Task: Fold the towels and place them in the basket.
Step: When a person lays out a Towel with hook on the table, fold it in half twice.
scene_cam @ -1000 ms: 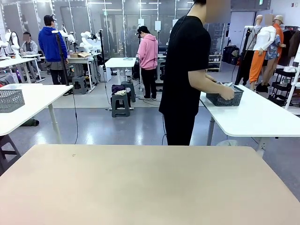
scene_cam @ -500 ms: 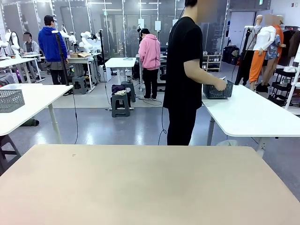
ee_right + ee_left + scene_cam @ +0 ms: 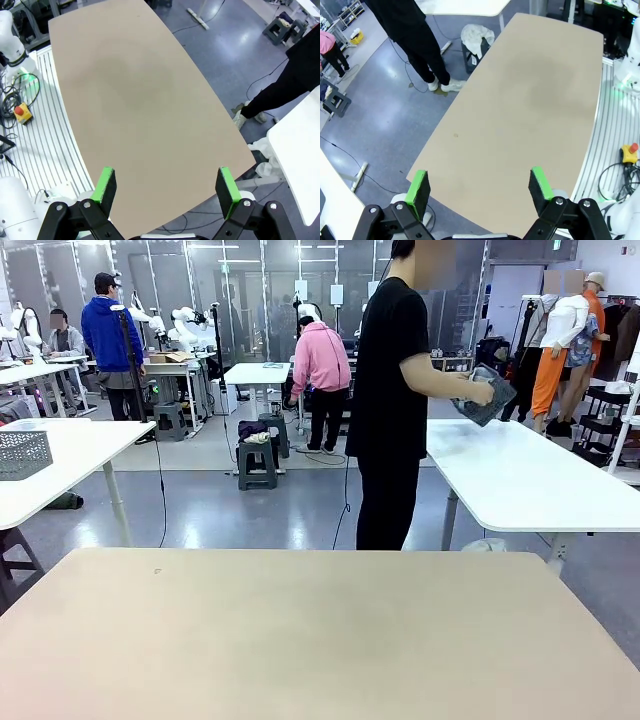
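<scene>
Left jaws, right jaws: wide apart, holding nothing, above bare tan bench. Basket: tilted, held in person's hand above neighbouring white bench.

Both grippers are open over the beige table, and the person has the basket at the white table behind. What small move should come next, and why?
Probably just wait with the jaws open. The left gripper and right gripper hang open above the beige table, while the person holds the basket tilted over the white table, likely beyond reach.
</scene>
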### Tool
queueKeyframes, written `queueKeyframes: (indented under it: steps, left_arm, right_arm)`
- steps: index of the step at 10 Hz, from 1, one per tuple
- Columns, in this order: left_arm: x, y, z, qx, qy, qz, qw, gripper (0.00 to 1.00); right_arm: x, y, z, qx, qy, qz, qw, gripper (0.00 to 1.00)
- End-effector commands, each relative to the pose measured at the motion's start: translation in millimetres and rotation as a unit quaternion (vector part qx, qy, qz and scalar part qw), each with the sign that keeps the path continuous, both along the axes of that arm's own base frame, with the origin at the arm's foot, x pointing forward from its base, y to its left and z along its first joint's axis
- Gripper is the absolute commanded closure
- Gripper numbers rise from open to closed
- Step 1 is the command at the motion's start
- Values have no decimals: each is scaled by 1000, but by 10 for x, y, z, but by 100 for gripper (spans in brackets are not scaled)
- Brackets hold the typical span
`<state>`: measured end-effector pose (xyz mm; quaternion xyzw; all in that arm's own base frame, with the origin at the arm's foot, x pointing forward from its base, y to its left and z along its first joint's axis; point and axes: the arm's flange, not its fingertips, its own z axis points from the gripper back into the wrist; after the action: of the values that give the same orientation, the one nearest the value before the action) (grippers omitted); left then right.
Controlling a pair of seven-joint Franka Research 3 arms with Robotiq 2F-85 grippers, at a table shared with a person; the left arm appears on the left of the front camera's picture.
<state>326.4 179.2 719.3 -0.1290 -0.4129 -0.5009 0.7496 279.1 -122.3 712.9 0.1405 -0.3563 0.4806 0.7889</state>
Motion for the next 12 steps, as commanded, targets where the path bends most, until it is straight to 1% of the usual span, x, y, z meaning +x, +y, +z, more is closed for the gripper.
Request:
queueKeyframes:
  steps: [1,4,5,12]
  left_arm:
    - [32,31,16,-8,7,-16,1000,0]
    - [19,41,9,-5,10,-16,1000,0]
    - [10,52,3,-6,12,-15,1000,0]
    - [32,94,-55,-22,19,-8,1000,0]
  right_arm:
    - [-43,25,-51,18,-2,-10,1000,0]
    - [-41,19,-65,19,1,-12,1000,0]
    - [-14,-9,4,3,-2,0,1000,0]
    - [-14,-9,4,3,-2,0,1000,0]
